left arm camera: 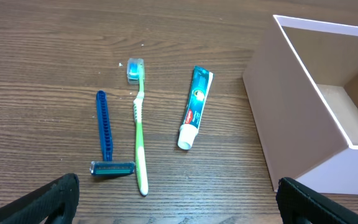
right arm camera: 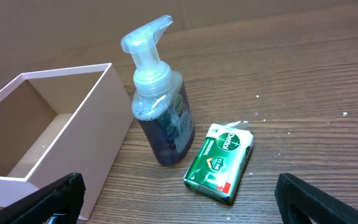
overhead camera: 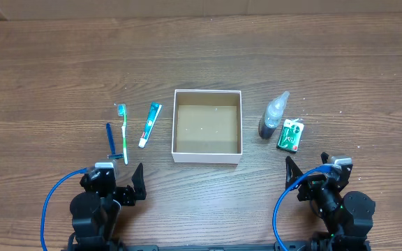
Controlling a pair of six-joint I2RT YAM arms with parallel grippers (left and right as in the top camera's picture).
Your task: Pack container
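The container (overhead camera: pixel 207 155), a square white-walled box with a brown cardboard inside, stands empty at the table's middle; it also shows in the left wrist view (left arm camera: pixel 291 112) and the right wrist view (right arm camera: pixel 92 112). Left of it lie a blue razor (overhead camera: pixel 109 139) (left arm camera: pixel 105 134), a green toothbrush (overhead camera: pixel 123 131) (left arm camera: pixel 139 134) and a small toothpaste tube (overhead camera: pixel 149 124) (left arm camera: pixel 195 106). Right of it stand a soap pump bottle (overhead camera: pixel 273 115) (right arm camera: pixel 160 106) and a green soap bar pack (overhead camera: pixel 291 134) (right arm camera: pixel 221 162). My left gripper (overhead camera: pixel 121 183) (left arm camera: pixel 179 205) is open and empty near the front edge. My right gripper (overhead camera: pixel 311 171) (right arm camera: pixel 179 199) is open and empty.
The wooden table (overhead camera: pixel 61 63) runs bare across the back. A blue cable (overhead camera: pixel 51 202) loops by the left arm, and another blue cable (overhead camera: pixel 278 209) loops by the right arm.
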